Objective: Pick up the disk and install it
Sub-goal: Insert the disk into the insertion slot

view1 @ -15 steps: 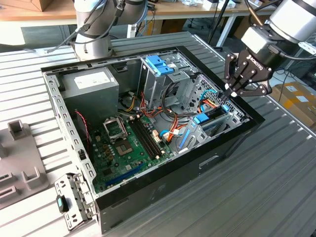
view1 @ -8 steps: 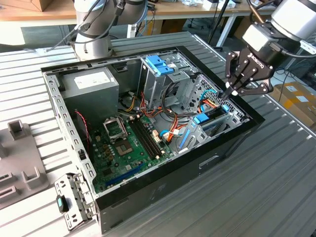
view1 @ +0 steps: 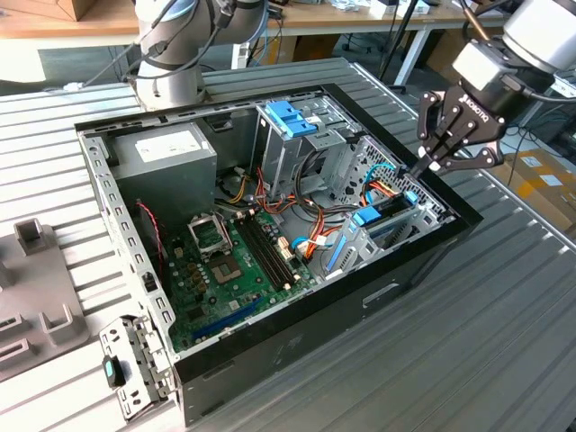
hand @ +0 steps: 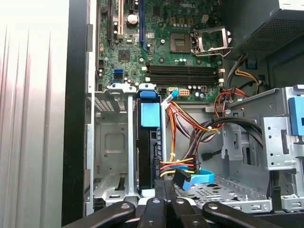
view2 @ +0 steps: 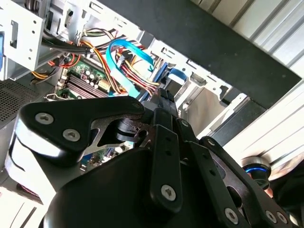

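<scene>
The disk (view1: pixel 387 217) stands on edge in a slot of the metal drive bay at the corner of the open computer case (view1: pixel 360 301) on the exterior view's right. A blue tab sits at one end of it. In the first wrist view the disk (hand: pixel 148 142) is a dark upright slab between the bay's metal walls, under a blue tab. My gripper (view1: pixel 420 167) hangs over the disk's other end, fingers shut together and pointing down with nothing between them. Its tips (hand: pixel 164 190) sit right at that end; I cannot tell whether they touch. In the second wrist view the gripper (view2: pixel 164 97) points into the bay beside coloured cables.
A tall metal cage with a blue top (view1: pixel 292 121) and a grey power supply box (view1: pixel 166 157) stand at the case's back. The motherboard (view1: pixel 234 261) lies on the case floor, with bundled cables (view1: pixel 306 229) running beside the bay. A grey fixture (view1: pixel 36 288) and a loose bracket (view1: pixel 126 360) lie outside.
</scene>
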Tool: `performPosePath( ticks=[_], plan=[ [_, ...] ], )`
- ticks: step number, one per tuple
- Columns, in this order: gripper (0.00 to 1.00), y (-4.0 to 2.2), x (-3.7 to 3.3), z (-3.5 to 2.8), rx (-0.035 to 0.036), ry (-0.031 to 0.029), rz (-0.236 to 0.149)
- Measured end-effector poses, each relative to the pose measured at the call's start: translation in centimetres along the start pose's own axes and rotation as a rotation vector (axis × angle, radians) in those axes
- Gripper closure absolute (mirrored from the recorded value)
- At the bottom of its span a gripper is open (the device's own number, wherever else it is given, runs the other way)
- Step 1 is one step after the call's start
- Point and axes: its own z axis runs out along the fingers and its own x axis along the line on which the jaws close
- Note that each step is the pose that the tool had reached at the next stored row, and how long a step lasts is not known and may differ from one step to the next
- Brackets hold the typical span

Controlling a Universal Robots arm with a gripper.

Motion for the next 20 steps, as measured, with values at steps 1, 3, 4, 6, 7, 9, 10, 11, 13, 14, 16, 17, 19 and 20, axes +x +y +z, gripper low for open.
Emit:
performPosePath(
  ticks=[1, 3, 4, 6, 7, 9, 10, 11, 13, 14, 16, 17, 19, 20],
  plan=[
    [0.89, -0.08, 0.00, -0.01, -0.0004, -0.0001, 0.000],
    [0.89, -0.37, -0.01, -0.06, -0.0017, -0.0001, 0.000],
    [0.89, -0.46, -0.01, -0.07, -0.0020, -0.0001, 0.000],
    [0.89, -0.60, -0.02, -0.09, -0.0026, -0.0001, 0.000],
    [0.89, -0.66, -0.02, -0.10, -0.0028, -0.0001, 0.000],
    [0.89, -0.80, -0.02, -0.12, -0.0034, -0.0002, 0.000],
    [0.89, -1.01, -0.02, -0.15, -0.0045, -0.0001, 0.001],
    [0.89, -1.10, -0.03, -0.17, -0.0050, -0.0002, 0.001],
    [0.89, -1.42, -0.04, -0.22, -0.0065, -0.0001, 0.001],
    [0.89, -1.72, -0.04, -0.26, -0.0078, -0.0001, 0.001],
    [0.89, -1.82, -0.05, -0.27, -0.0082, -0.0002, 0.001],
    [0.89, -1.82, -0.05, -0.27, -0.0082, -0.0003, 0.001],
    [0.89, -1.83, -0.05, -0.28, -0.0082, 0.0000, 0.001],
    [0.89, -1.83, -0.05, -0.28, -0.0082, -0.0001, 0.001]
  ],
)
